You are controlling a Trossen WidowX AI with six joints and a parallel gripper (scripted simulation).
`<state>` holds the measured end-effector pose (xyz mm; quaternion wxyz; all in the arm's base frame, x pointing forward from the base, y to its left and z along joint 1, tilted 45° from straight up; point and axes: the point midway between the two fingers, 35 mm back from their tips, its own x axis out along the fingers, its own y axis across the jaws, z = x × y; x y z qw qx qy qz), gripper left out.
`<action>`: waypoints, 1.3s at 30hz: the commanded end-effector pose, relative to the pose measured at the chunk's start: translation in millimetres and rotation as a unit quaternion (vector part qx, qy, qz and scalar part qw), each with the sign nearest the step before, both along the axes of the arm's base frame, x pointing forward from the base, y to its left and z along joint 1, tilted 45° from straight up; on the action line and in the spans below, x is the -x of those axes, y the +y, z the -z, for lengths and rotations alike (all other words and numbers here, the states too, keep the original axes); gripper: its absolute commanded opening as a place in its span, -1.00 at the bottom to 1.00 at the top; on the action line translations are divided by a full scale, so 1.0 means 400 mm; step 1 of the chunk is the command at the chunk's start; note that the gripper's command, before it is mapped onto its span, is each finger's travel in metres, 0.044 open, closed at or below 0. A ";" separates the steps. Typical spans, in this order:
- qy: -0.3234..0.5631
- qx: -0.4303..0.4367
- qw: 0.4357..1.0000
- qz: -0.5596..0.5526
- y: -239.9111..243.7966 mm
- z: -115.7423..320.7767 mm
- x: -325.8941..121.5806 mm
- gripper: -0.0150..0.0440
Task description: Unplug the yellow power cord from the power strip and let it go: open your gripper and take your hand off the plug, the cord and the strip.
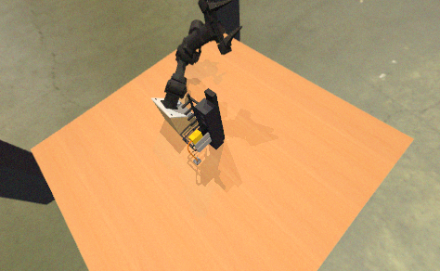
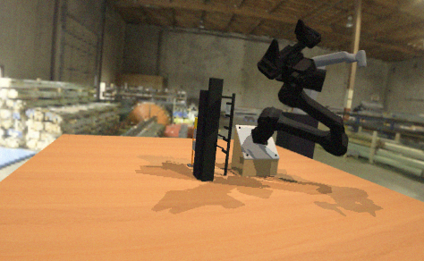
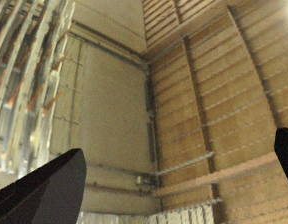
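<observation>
Dark claw fingers fill the lower corners of the wrist view, set wide apart with nothing between them; behind them only warehouse wall and roof show, so the claw [image 2: 289,49] points upward and away from the work. In the exterior view it sits high above the arm's base mount [image 2: 255,156], the arm folded back on itself, well apart from every task item.

Below, the black power strip [image 1: 213,120] stands upright on the tabletop [image 1: 304,186], held on edge, apparently by a thin black rack [image 2: 227,134] beside it, which presents its sockets sideways toward the arm. The yellow plug [image 1: 195,135] sits low against the strip's face in the top view, seemingly still seated in its socket, though the view is too small to confirm. A short length of yellow power cord [image 1: 193,153] trails from it down to the tabletop.

Judgement: the unplugging is not yet done. The raised, wide claw suits an approach posture; it must descend and turn toward the plug before any pull.
</observation>
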<state>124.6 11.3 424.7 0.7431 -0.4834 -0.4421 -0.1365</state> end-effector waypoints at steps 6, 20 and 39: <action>0.149 -0.118 0.981 -0.040 -0.096 0.034 -0.164 0.33; 0.501 -0.529 0.679 -0.089 -0.312 0.419 -0.513 0.05; 0.559 -0.815 -0.111 0.107 -0.267 0.969 -0.427 0.05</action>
